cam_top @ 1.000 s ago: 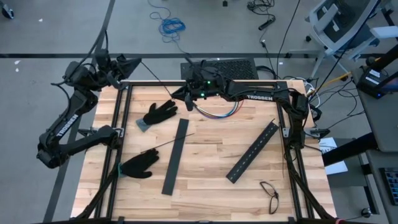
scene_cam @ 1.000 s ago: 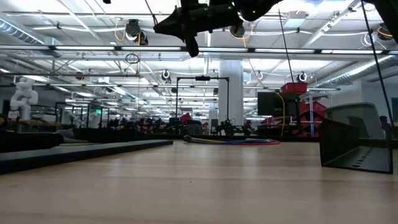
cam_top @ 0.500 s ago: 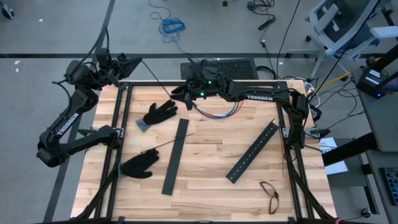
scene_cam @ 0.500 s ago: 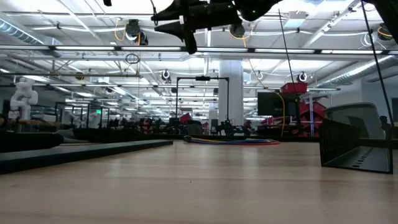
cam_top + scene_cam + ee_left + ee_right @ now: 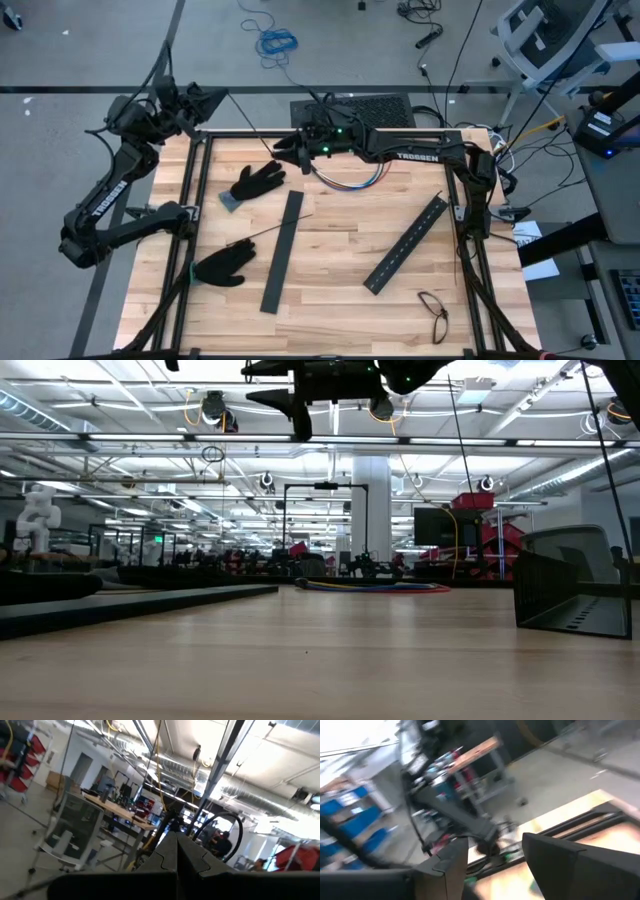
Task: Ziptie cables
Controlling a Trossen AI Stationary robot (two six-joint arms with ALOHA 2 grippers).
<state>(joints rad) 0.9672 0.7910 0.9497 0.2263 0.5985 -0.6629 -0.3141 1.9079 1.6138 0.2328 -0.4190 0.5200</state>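
- Near edge: glasses [image 5: 433, 312] lie clear of the work.
- Mid-table: two black bars [image 5: 283, 250], [image 5: 406, 243] and two gloves [image 5: 222, 267], [image 5: 258, 181]. We see a thin ziptie [image 5: 262, 234] lying between the lower glove and the left bar.
- Far edge: the cables [image 5: 352, 180] rest in a loose arc on the table.
- Right gripper [image 5: 284, 146] hangs above the far edge, just beside the cables, fingers [image 5: 449, 865] parted, empty.
- Left gripper [image 5: 190, 100] holds a thin ziptie off the far-left corner, fingers [image 5: 175, 855] pressed together.
- Risk, in our judgement: a descent from here could land beside the bundle or catch only some wires, scattering the rest.
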